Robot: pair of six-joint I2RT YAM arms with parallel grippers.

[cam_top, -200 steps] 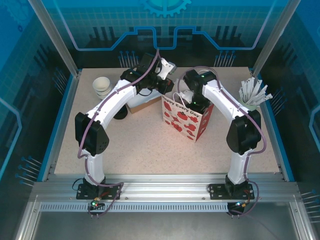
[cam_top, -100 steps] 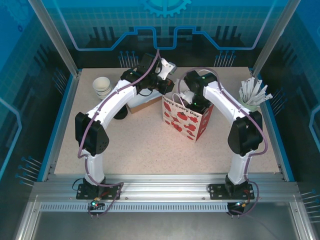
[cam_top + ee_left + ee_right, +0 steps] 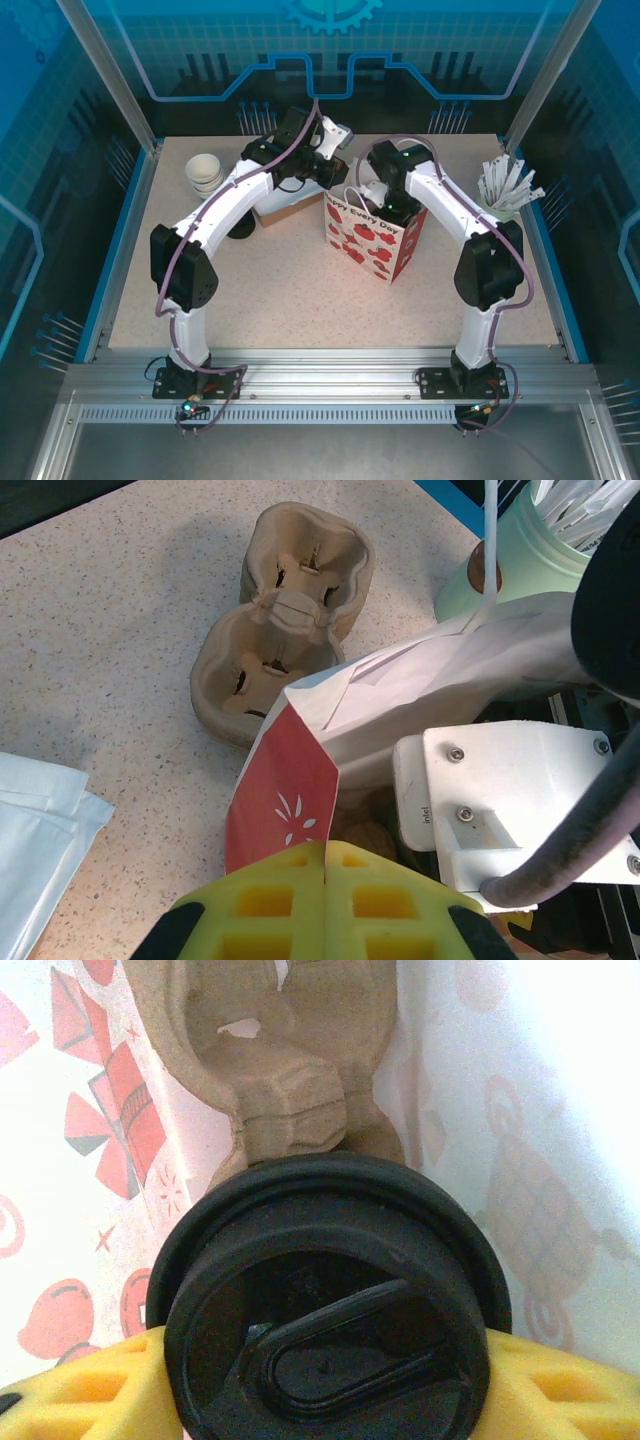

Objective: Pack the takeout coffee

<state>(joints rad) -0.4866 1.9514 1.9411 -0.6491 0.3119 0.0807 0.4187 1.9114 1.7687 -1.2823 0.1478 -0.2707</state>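
**Right wrist view: the coffee is sitting down inside the bag**

The right gripper (image 3: pixel 325 1385) is pinching the takeout coffee (image 3: pixel 330 1290). One yellow finger (image 3: pixel 90 1390) is pressing on each side of the round black lid. Just past the lid, a brown cardboard holder (image 3: pixel 290 1070) is standing inside the strawberry bag (image 3: pixel 70 1110). The bag's white walls are rising on both sides, with red prints glowing through the paper. So the coffee is inside the bag, held by its lid.

In the left wrist view, the left gripper (image 3: pixel 325 880) is pressed together, right at the red edge of the bag. I cannot tell if any paper is caught between its fingers. Farther off, a two-cup tray (image 3: pixel 280 630) is lying on the bench (image 3: pixel 120 610). Past that, a pale green cup (image 3: pixel 520 570) is holding white sticks.

From the top, both arms are reaching to the bag in the middle of the bench. A stack of white cups (image 3: pixel 204 172) is sitting at the far left.
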